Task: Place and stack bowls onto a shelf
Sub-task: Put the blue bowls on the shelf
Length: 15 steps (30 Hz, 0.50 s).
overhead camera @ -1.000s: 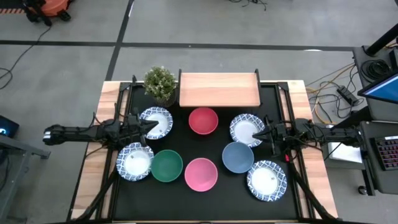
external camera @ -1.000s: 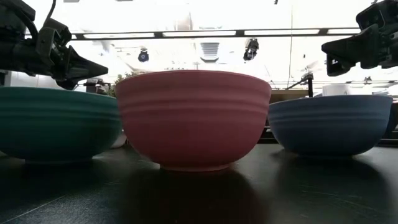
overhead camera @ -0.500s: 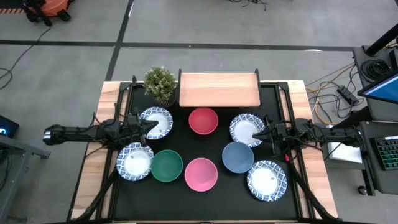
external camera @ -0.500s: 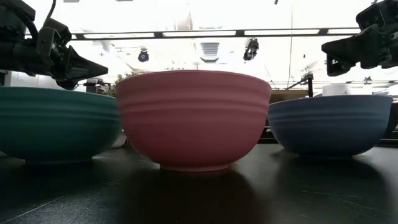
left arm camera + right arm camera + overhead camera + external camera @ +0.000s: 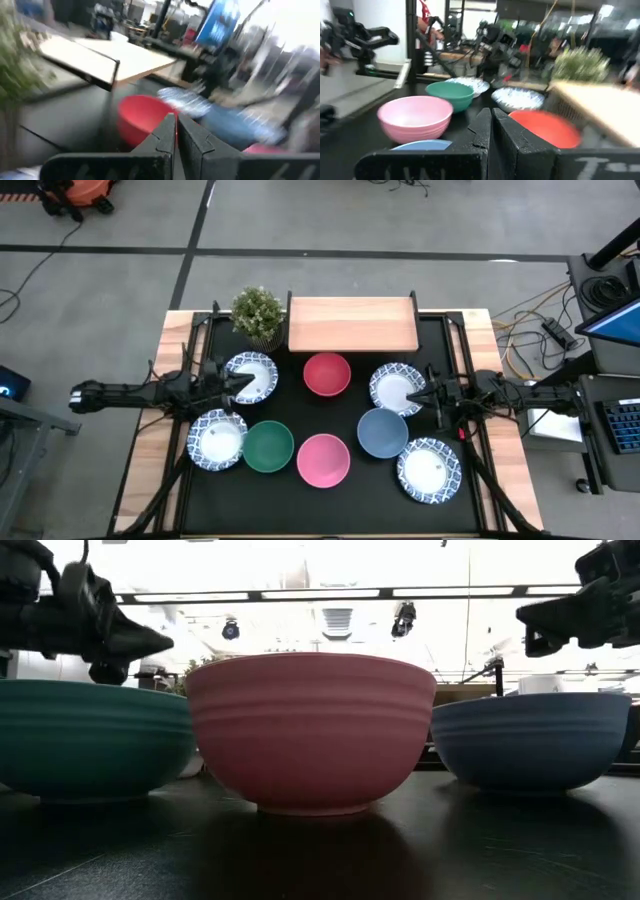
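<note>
Above the far-left patterned bowl [image 5: 251,377], the left gripper [image 5: 240,380] hovers with its fingers [image 5: 167,135] pressed together and nothing between them. On the opposite side, the right gripper [image 5: 415,395] hovers over the far-right patterned bowl [image 5: 397,389], its fingers [image 5: 492,127] likewise closed on nothing. Both grippers sit above bowl height in the low view, left gripper [image 5: 150,642] and right gripper [image 5: 525,614]. Between the two grippers, the red bowl [image 5: 326,374] rests on the black tabletop [image 5: 300,420], just in front of the shelf [image 5: 351,324]. The shelf stands at the far edge of the table and carries no bowls. A potted plant [image 5: 258,313] stands immediately left of the shelf. The near row, left to right, holds a patterned bowl [image 5: 216,440], the green bowl [image 5: 268,447], the pink bowl [image 5: 323,459], the blue bowl [image 5: 382,432] and a fourth patterned bowl [image 5: 429,470]. All eight bowls stand upright and unstacked on the tabletop.
</note>
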Each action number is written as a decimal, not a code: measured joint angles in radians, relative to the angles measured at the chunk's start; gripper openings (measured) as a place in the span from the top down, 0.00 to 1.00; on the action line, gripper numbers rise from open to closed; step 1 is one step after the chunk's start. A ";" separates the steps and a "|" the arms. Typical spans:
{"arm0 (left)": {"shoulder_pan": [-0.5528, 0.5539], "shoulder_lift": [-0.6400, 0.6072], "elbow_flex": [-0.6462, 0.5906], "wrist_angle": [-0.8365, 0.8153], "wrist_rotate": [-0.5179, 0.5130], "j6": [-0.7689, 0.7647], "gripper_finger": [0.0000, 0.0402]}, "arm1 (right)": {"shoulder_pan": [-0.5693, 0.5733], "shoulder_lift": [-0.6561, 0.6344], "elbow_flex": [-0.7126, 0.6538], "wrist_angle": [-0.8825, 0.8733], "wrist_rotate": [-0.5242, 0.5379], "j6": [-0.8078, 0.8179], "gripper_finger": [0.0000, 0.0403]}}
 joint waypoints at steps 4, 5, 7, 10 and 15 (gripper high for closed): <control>0.002 0.006 0.000 0.122 -0.061 -0.041 1.00 | 0.000 0.000 0.000 0.076 0.010 0.074 0.98; 0.002 0.005 0.000 0.158 -0.066 -0.051 1.00 | 0.000 0.001 0.000 0.118 0.031 0.118 0.98; 0.002 0.005 0.000 0.228 -0.067 -0.055 1.00 | 0.000 0.008 0.003 0.161 0.080 0.167 0.98; 0.001 0.005 0.000 0.297 -0.062 -0.055 1.00 | 0.000 0.051 0.020 0.223 0.083 0.196 0.98; 0.000 0.021 0.000 0.490 0.115 -0.055 1.00 | 0.000 0.186 0.117 0.257 0.084 0.270 0.98</control>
